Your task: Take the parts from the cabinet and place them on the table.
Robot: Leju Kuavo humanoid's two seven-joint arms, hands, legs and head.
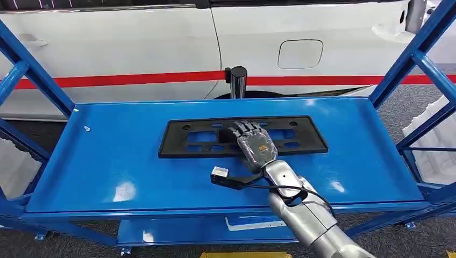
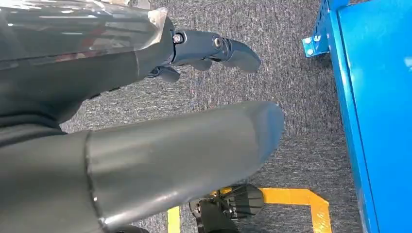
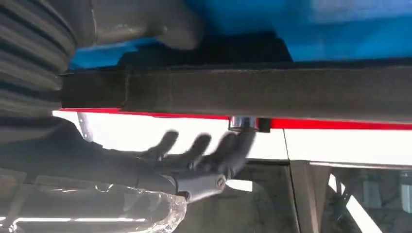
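- Head view: looking down on a blue cabinet shelf (image 1: 107, 161) with a flat black part (image 1: 183, 141) running lengthwise just above its middle. Seeing the right hand (image 1: 255, 144) stretched over the part's near edge, just right of its centre, fingers reaching onto the panel. Unclear whether it is gripping. Noting a white car (image 1: 134, 43) behind a red barrier belt beyond the shelf.
- Left wrist view: showing the left hand (image 2: 204, 53) hanging over grey carpet (image 2: 291, 97), fingers loosely curled and holding nothing, well apart from the part, beside the shelf's blue edge.
- Right wrist view: seeing the part's dark edge (image 3: 252, 90) running across, thumb on one side, fingers (image 3: 214, 150) spread on the other, contact unclear.
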